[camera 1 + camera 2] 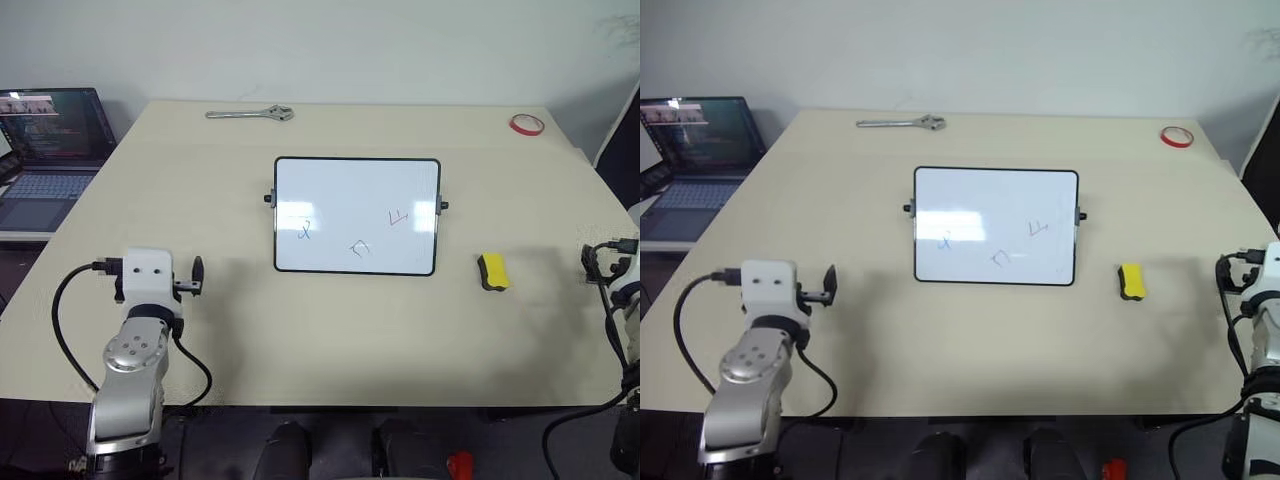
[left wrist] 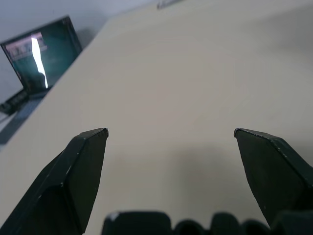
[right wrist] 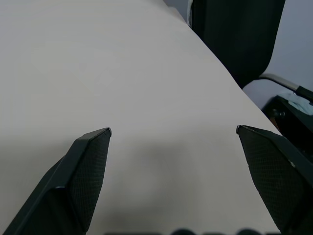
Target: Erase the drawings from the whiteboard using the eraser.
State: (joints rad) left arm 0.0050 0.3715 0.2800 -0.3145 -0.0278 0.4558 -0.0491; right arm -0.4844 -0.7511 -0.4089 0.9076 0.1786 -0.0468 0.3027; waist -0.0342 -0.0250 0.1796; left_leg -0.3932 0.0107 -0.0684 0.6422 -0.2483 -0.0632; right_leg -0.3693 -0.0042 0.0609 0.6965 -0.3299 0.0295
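Note:
The whiteboard [image 1: 350,185] stands propped up in the middle of the table, black-framed, with small knobs at both side edges. The drawings are three small scribbles on its lower half: a blue one [image 1: 306,231], a grey-black one [image 1: 360,247] and a red one [image 1: 398,216]. To the board's right, the yellow eraser [image 1: 492,271] rests on the table. My left gripper [image 2: 171,132] hovers open over bare table near the front left, well left of the board. My right gripper [image 3: 173,131] is open too, over the table's right edge, right of the eraser. Neither holds anything.
A metal wrench [image 1: 250,114] lies at the table's far edge and a red tape ring [image 1: 526,124] at the far right corner. An open laptop [image 1: 50,140] stands off the table's left side. A dark chair [image 3: 234,34] stands beyond the right edge.

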